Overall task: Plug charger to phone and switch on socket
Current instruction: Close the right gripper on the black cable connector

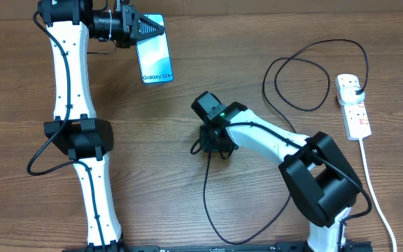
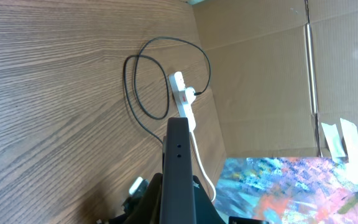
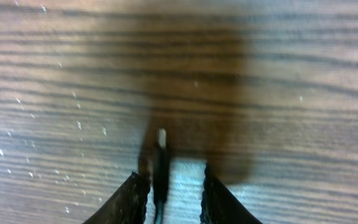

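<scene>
The charger's connector tip [image 3: 161, 138] lies on the bench [image 1: 243, 42] just left of the frame's centre, right under the right end effector [image 1: 212, 148]. The fingers [image 3: 132, 199] are apart, the tip sitting between them, close against the left-hand one in the wrist view. The black cable [image 1: 204, 192] runs down the frame, curves back and loops up to its plug, seated in the socket [image 1: 355, 112] at the right edge. Over at the upper left, the left end effector [image 1: 156, 28] is clamped on the phone's [image 1: 154, 59] top end, blue screen facing up.
</scene>
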`<state>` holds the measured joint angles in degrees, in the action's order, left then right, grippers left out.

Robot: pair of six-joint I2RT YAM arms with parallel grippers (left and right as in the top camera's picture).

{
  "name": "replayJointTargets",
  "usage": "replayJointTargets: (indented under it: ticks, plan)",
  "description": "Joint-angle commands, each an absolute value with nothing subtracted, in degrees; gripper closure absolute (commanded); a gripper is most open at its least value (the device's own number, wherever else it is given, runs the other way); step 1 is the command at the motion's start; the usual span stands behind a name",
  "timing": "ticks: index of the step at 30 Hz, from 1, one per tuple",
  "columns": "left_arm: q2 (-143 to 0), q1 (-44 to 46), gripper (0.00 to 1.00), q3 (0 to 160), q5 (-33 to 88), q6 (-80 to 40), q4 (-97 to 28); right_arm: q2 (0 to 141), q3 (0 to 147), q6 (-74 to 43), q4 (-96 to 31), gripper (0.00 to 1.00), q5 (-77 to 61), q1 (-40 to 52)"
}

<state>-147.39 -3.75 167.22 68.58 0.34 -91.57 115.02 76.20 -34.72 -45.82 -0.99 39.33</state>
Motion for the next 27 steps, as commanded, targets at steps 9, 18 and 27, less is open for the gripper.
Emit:
replayJointTargets:
  ticks: [9, 18, 27]
  plan:
    - [-147.13, -3.36, 0.96, 167.68, 71.50, -1.32, -91.33, 120.09, 82.43, -37.52, -51.86, 0.72, 2.72, 41.93]
    - [-147.13, -3.36, 0.96, 167.68, 71.48, -1.52, -90.76, 120.09, 82.43, -37.71, -52.36, 0.74, 2.24, 41.93]
    - [-147.13, -3.46, 0.95, 167.68, 71.42, -3.22, -88.68, 120.09, 82.48, -37.69, -51.62, 0.89, 2.20, 41.82]
